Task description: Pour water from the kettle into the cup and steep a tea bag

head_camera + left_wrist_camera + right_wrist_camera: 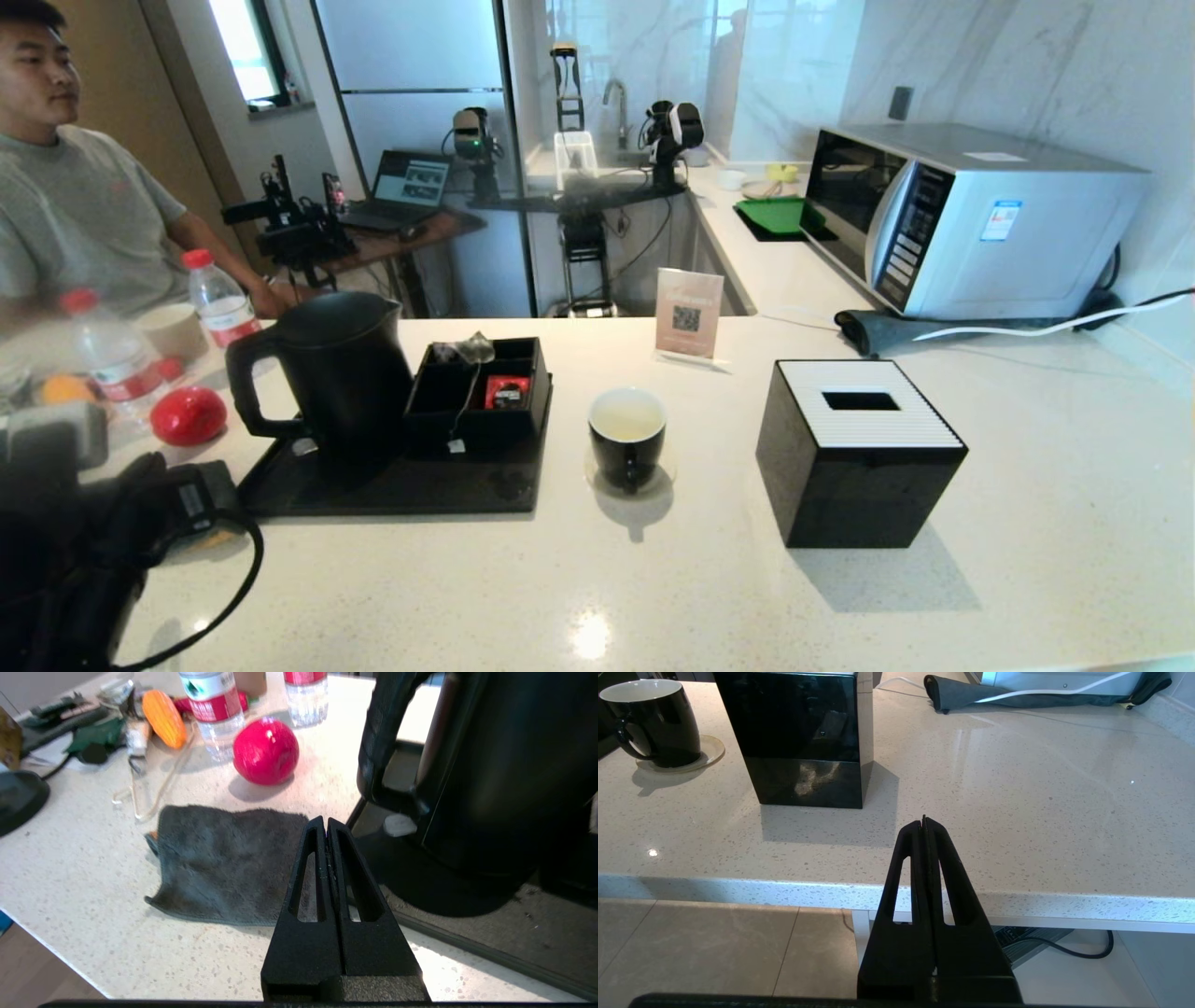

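**A:** Which arm takes the kettle?

**B:** Left, I'd say. My left pincer (326,822) hangs low over the near-left corner of the speckled white desk (653,579), fingers pressed together, gripping nothing. The matte black jug-shaped kettle (341,369) stands upright on the flat black tray (392,485), just ahead and to the right of that pincer, its loop handle (378,746) turned toward my left side.

**A:** Right arm?

**B:** My right pincer (924,821) is closed and empty, off the desk's front edge, well apart from the kettle.

**A:** Cup?

**B:** The small round black cup with white inside (626,437) sits on a coaster right of the tray, so the pour goes rightward. The greyish tea bag (464,350) lies across the black organiser box (481,387) beside the kettle.
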Controlling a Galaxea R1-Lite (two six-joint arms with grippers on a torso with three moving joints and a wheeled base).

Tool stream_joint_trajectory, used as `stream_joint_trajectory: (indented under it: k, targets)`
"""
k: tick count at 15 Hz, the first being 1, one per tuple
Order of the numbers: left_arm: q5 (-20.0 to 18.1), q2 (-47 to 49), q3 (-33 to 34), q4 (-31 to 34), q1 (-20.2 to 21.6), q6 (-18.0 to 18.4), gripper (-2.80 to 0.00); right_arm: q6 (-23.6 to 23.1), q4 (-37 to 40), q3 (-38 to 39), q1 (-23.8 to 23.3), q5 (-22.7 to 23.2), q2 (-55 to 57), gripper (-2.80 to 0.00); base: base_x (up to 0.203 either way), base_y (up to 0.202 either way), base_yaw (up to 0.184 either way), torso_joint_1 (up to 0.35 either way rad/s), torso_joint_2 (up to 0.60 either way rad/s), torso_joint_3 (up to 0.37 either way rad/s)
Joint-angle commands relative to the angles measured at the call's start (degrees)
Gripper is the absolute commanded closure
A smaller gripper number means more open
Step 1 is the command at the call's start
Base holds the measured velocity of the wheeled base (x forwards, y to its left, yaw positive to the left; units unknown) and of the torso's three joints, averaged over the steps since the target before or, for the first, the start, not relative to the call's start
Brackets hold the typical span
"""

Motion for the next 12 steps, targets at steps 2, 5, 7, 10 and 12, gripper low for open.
stream_joint_trajectory:
  k: [2, 5, 7, 10, 12]
  targets:
    - [0.02, -3.67, 0.30, -2.74, -0.10, 0.22, 0.00, -0.04, 0.00, 0.00, 0.02, 0.02, 0.07, 0.00, 0.000, 0.000, 0.000, 0.000, 0.00, 0.000]
    - [-0.15, -4.94, 0.30, -2.74, -0.19, 0.22, 0.00, -0.04, 0.00, 0.00, 0.02, 0.03, 0.07, 0.00, 0.000, 0.000, 0.000, 0.000, 0.00, 0.000]
    - [-0.82, -6.05, 0.30, -2.74, -0.27, 0.31, 0.00, -0.04, 0.00, 0.00, 0.02, 0.11, 0.07, 0.00, 0.000, 0.000, 0.000, 0.000, 0.00, 0.000]
    - [-5.67, -10.76, 0.30, 3.06, -0.24, 0.55, 0.00, -0.04, 0.00, 0.00, 0.02, 0.02, 0.07, 0.00, 0.000, 0.000, 0.000, 0.000, 0.00, 0.000]
    - [-9.03, -14.91, 0.30, 8.85, -0.04, 0.57, 0.00, -0.04, 0.00, 0.00, 0.02, 0.05, 0.07, 0.00, 0.000, 0.000, 0.000, 0.000, 0.00, 0.000]
